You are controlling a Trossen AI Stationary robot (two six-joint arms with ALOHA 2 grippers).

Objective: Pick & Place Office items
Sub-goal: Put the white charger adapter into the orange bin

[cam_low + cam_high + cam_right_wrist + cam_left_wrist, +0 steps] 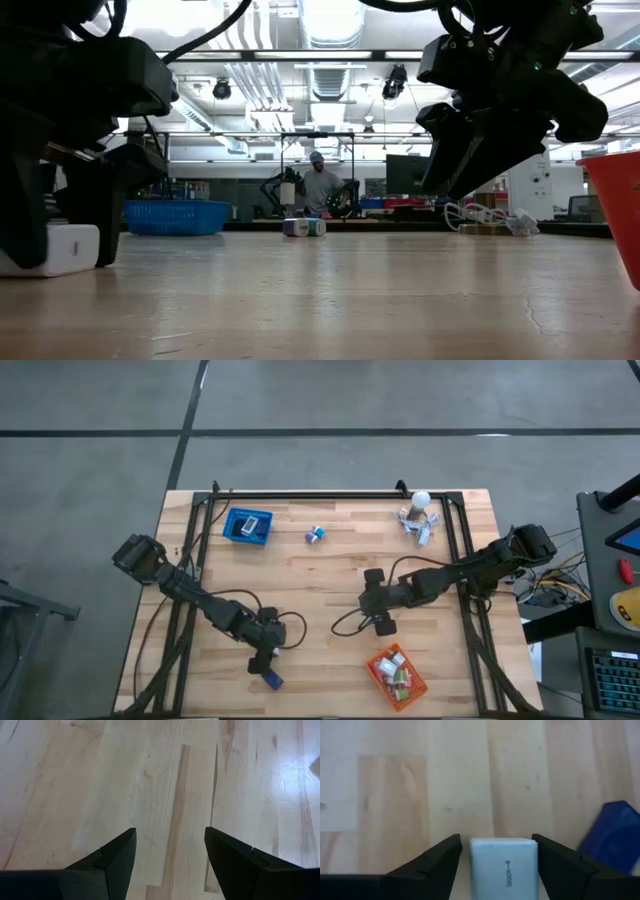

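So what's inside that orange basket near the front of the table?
The orange basket holds a heap of small office items in white, green and pink. Whatever lies beneath that top layer is covered.

A small white box with dark print on its upper face sits on the wooden worktop near the front edge, left of centre, between two dark fingers; whether they touch it is unclear. Just beside it lies a dark blue block, tilted. Two tiny pieces, one blue and one white-teal, lie together near the back edge at mid-width. Several small white, green and pink items lie piled near the front edge, right of centre.
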